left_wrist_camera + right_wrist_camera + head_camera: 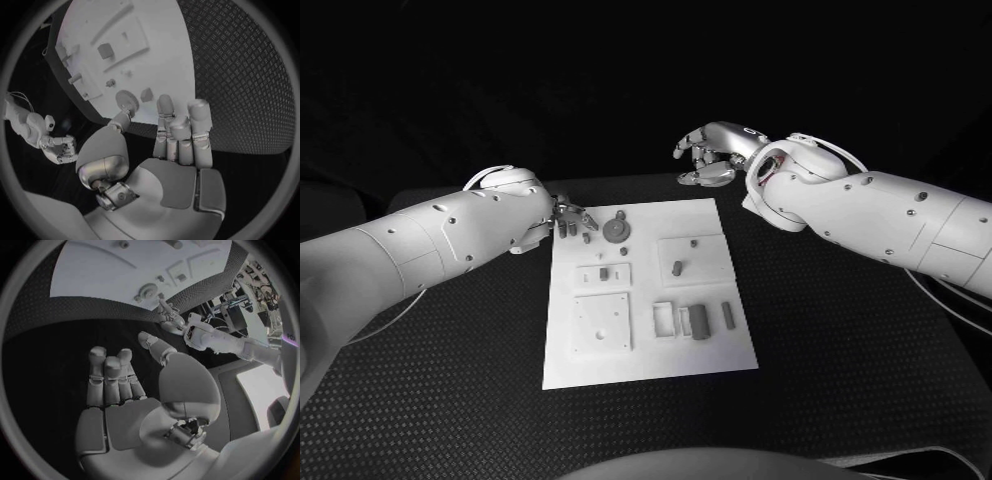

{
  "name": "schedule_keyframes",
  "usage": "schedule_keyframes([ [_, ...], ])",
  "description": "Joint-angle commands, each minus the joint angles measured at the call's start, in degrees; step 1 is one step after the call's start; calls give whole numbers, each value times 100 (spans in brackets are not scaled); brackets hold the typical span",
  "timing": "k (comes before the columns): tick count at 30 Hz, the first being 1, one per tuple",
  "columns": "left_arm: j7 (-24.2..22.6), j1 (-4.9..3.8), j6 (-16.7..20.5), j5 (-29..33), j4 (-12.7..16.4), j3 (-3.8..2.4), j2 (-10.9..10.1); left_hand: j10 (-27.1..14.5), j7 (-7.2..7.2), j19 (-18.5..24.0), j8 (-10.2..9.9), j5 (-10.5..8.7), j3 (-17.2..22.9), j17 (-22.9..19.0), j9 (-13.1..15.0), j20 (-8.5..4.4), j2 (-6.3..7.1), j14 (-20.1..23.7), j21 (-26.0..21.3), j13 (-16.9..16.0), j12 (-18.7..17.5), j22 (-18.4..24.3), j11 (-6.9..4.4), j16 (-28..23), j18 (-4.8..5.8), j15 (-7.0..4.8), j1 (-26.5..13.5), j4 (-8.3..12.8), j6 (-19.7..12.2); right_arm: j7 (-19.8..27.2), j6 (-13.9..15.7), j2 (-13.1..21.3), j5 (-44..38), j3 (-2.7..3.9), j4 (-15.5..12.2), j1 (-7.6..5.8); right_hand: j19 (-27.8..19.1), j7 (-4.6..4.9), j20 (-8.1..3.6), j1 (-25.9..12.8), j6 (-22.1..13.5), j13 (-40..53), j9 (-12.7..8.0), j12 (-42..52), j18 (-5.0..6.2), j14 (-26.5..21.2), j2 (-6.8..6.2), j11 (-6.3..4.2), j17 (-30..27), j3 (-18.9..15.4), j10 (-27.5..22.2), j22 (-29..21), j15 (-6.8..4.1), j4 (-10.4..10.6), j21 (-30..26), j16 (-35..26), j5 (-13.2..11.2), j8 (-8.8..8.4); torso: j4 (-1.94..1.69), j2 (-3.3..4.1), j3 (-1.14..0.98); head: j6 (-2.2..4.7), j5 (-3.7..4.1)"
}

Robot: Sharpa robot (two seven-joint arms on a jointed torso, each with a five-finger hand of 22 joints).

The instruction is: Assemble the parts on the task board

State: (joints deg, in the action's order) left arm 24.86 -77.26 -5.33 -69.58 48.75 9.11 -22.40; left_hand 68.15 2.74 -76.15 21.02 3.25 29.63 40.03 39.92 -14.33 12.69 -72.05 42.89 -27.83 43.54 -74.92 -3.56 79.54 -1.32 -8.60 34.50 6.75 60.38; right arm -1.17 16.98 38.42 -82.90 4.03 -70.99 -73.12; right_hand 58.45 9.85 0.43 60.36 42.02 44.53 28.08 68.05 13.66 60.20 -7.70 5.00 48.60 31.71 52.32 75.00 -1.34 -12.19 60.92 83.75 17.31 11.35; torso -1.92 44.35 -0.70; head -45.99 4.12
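The white task board [646, 345] lies in the middle of the black table. A round grey part [617, 232] sits near its far left corner, a small grey piece [678, 267] in the far right plate, and two oblong grey pieces [700, 321] on the near right. My left hand [571, 220] hovers at the board's far left corner, beside the round part [127, 99], fingers bent and holding nothing. My right hand [708, 154] hangs raised beyond the board's far edge, its palm [125, 420] empty and its thumb apart from the fingers.
Raised square plates [603, 322] take up the board's near left. Black ribbed matting [444, 380] surrounds the board on all sides. The left wrist view catches the right hand [59, 147] off past the board's edge [94, 112].
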Motion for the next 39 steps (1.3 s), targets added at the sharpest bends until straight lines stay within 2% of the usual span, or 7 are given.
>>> schedule_keyframes([
  [1, -97, 33, -110, 88, -36, 0, 36, -186, 122, 8, -1, -39, 0, 10, 10, 26, 1, 22, -31, 9, 20, -43, 131, 31, -623, 2, -71, -48, -147, 28, -31, 12, -9, 3, -25, 1, 13, 180, -32, -9, -79, -6, -7, 37, 134, -9, 67, 12, -8, -19, 2, 32, 24, -15, -20, -13, 3, 32, -3, 1, -1, -13, 6],
  [5, -108, 60, -104, 93, -62, 0, 44, -189, 122, 9, -1, -38, 10, 12, 15, 25, -17, 25, -30, 11, 23, -46, 130, 32, -627, 2, -66, -54, -150, 25, -30, 26, -10, 3, -42, 0, 13, 180, -32, -9, -79, -7, -8, 37, 134, -9, 66, 12, -8, -19, 2, 32, 24, -16, -20, -12, 3, 33, -9, -1, -1, -21, 14],
  [10, -116, 68, -121, 112, -94, 0, 54, -186, 118, 7, 7, -34, 24, 21, 33, 26, -140, 25, -22, 18, 43, -62, 127, 40, -633, -2, -21, -35, -144, 25, -31, 25, -10, 3, -60, 0, 13, 180, -32, -8, -78, -7, -9, 37, 134, -9, 66, 12, -8, -20, 2, 33, 24, -17, -20, -12, 2, 33, -3, -6, -4, -35, 18],
  [17, -117, 69, -154, 190, -104, 0, 52, -151, 96, 5, 24, -25, -117, 32, 67, 24, -510, -4, 2, 46, 102, -96, 106, 54, -628, -24, 104, 212, -98, 23, -34, 28, -11, 3, -60, 0, 13, 180, -33, -7, -78, -8, -10, 38, 134, -9, 66, 12, -9, -20, 1, 33, 25, -19, -21, -12, 3, 34, -10, -13, -3, -45, 36],
  [27, -175, 69, -261, 617, -119, -1, 49, -126, 86, -11, 1, 122, -178, 26, 66, 18, -865, -35, 3, 117, 134, -94, 96, 40, -602, -32, 323, 561, -58, 19, -40, 25, -12, 3, -63, 0, 14, 180, -33, -6, -78, -9, -12, 39, 134, -9, 65, 12, -9, -20, 1, 33, 25, -21, -21, -12, 2, 35, -11, -11, -3, -55, 40],
  [31, -185, 69, -287, 753, -133, -1, 47, -118, 86, -18, -5, 123, -154, 25, 66, 18, -909, -41, 0, 141, 144, -93, 97, 36, -592, -31, 456, 667, -45, 19, -46, 17, -12, 3, -61, 0, 14, 180, -33, -6, -78, -9, -13, 39, 134, -9, 66, 12, -9, -20, 1, 33, 25, -22, -21, -11, 2, 36, -7, -11, -1, -57, 50],
  [39, -203, 69, -238, 832, -150, -2, 39, -110, 85, -25, -6, 122, -152, 25, 66, 18, -927, -47, 1, 154, 149, -92, 95, 36, -586, -32, 511, 709, -33, 7, -60, 24, -12, 3, -57, 0, 14, 180, -33, -7, -79, -10, -14, 40, 134, -9, 67, 12, -10, -21, 1, 34, 25, -21, -21, -11, 2, 36, -9, -10, -4, -37, 98],
])
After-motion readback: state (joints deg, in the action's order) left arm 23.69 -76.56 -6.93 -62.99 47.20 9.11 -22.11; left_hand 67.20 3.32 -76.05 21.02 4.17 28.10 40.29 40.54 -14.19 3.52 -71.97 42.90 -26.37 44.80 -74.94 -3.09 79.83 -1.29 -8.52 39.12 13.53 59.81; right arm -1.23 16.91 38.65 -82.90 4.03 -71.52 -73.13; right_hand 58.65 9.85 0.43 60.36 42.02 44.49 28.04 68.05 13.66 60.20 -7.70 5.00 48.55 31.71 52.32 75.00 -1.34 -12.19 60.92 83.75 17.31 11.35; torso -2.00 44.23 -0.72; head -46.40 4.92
